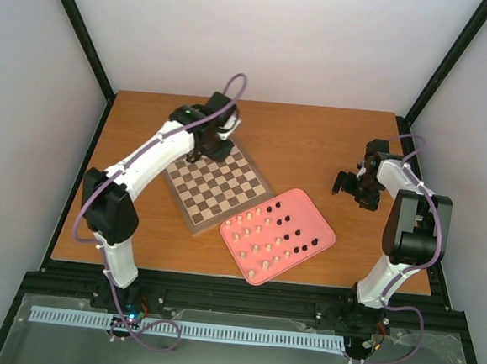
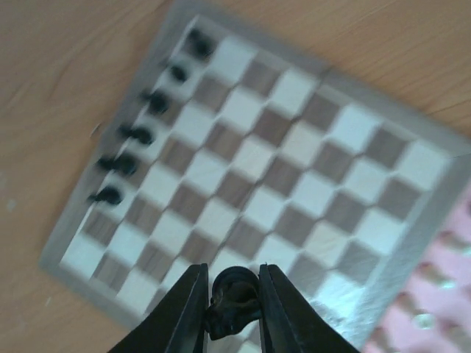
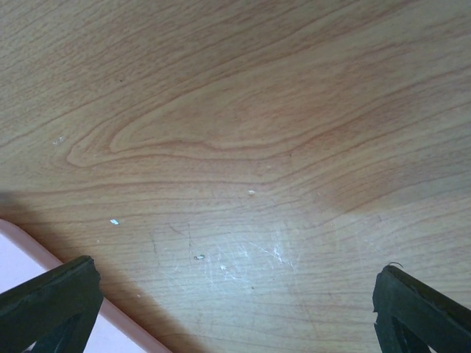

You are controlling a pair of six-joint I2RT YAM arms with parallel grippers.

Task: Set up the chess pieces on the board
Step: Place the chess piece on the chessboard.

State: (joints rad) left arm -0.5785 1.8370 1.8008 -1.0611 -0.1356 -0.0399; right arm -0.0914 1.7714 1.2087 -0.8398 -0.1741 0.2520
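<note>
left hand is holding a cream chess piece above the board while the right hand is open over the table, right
No: the chess piece in the left hand is dark, not cream, as the left wrist view shows. It is above the board, and the right hand is open over the table.

The board (image 1: 218,187) lies on the surface (image 1: 314,141) with the tray (image 1: 327,237) just beside its near-right edge, chess pieces (image 1: 266,234) in the tray and others lined along the board's opposite edge.
</note>
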